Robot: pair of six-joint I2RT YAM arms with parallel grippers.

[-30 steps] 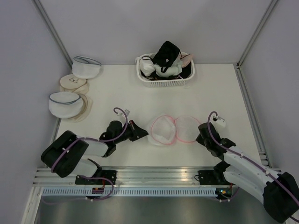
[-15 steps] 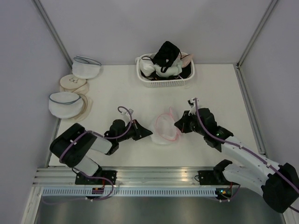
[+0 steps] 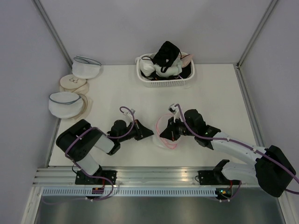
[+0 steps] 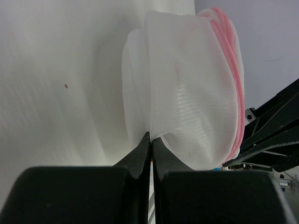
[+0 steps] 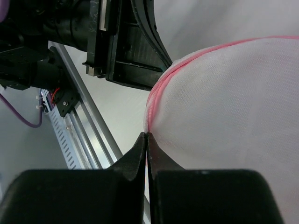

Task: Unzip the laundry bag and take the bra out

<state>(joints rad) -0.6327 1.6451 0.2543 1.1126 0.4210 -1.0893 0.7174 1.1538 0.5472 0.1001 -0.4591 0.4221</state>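
A white table [image 3: 117,88], walled by pale grey panels, carries the whole scene. Near its front middle the left gripper [image 3: 150,134] is closed, its fingertips pinching a fold of white mesh on the left side of the laundry bag [image 3: 166,143]. In the left wrist view the jaws meet on the mesh with no gap. The right gripper [image 3: 164,133] is closed too, nipping the bag's pink zipper trim [image 5: 156,95] from the other side. The bag is bunched between the two grippers, its domed halves folded together. Well behind it, at the far edge, the black bra [image 3: 167,53] tops the heap in a white basket [image 3: 163,84]. Two blue-trimmed mesh bags [image 3: 86,68] sit at the far left.
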